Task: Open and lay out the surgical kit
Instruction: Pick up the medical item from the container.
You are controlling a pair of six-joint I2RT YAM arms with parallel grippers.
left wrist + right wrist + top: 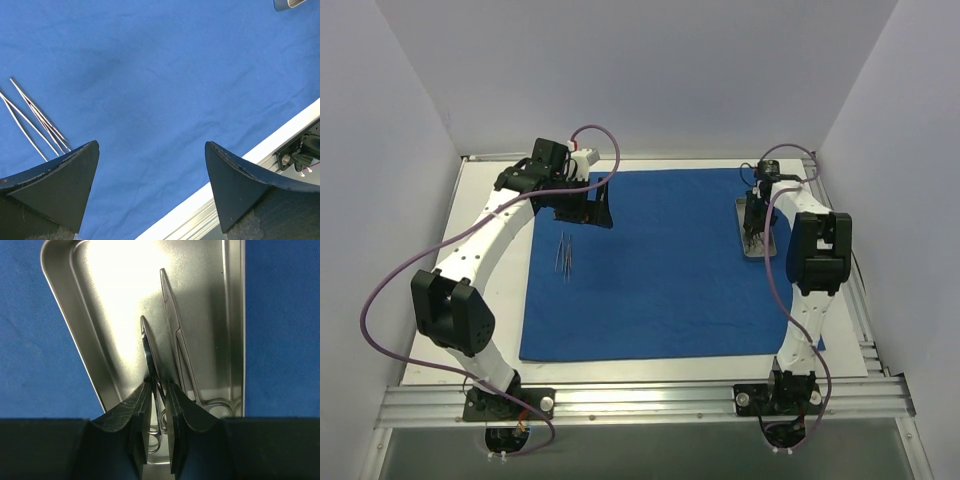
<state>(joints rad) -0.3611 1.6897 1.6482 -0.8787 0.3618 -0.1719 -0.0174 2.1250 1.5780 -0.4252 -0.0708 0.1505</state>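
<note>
From above, we saw the blue wrap (660, 265) spread flat across the surface (670, 366), with tweezers (565, 256) toward its left edge and a steel tray (757, 238) near the far right corner. At the left wrist, the left tool (150, 145) hung wide open and empty. At the right wrist, the right tool (159, 384) was pinched on forceps (148, 347) in the tray, a second pair (172, 315) alongside. We judged both still had to be laid out.

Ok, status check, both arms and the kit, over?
Left gripper open over the cloth. Right gripper shut on forceps in the tray. Cloth flat, tweezers laid out, spare forceps in tray. Nothing blocking.

left end effector (151, 144) splayed, right (158, 385) pinched
</note>
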